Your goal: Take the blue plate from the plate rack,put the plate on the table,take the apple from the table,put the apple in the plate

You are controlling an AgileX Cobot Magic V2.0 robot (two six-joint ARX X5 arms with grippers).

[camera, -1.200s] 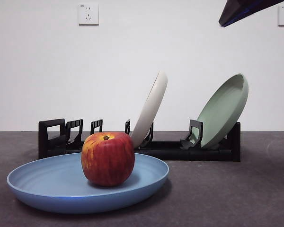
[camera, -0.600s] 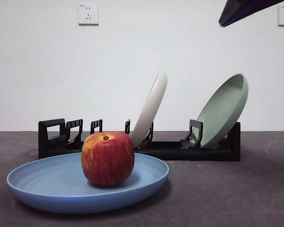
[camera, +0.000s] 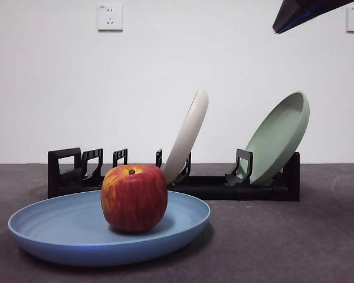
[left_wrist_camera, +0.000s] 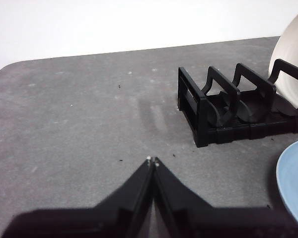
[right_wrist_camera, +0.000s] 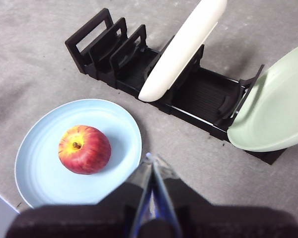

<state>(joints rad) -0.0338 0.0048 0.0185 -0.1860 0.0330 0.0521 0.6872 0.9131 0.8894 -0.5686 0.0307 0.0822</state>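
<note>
apple (camera: pixel 134 197): sat upright on the blue plate, stem up, a bit off the plate's middle; nothing was touching it
blue plate (camera: pixel 59 227): lay flat on the tabletop, out in front of the rack; in the left wrist view only its edge peeked in
plate rack (camera: pixel 224 187): long black thing behind the plate, squared loop handle on the end nearer the plate, the dividers next to that handle were bare
cream plate (camera: pixel 189 134): stood on edge around the middle of the rack, leaning
green plate (camera: pixel 278 137): propped in the far end of the rack, tilted back with its hollow side facing the camera in the front view
tabletop (camera: pixel 295 242): dark grey, slightly speckled
right end effector (right_wrist_camera: pixel 150 157): hung up over the tabletop just beside the plate's rim, jaws pressed together, gripping nothing; pretty sure it's the dark tip at the top corner of the front view
left end effector (left_wrist_camera: pixel 152 160): off to the side by the rack's handle end, jaws pinched together, empty too
wall sockets (camera: pixel 110 17): two white ones up on the wall behind
</note>
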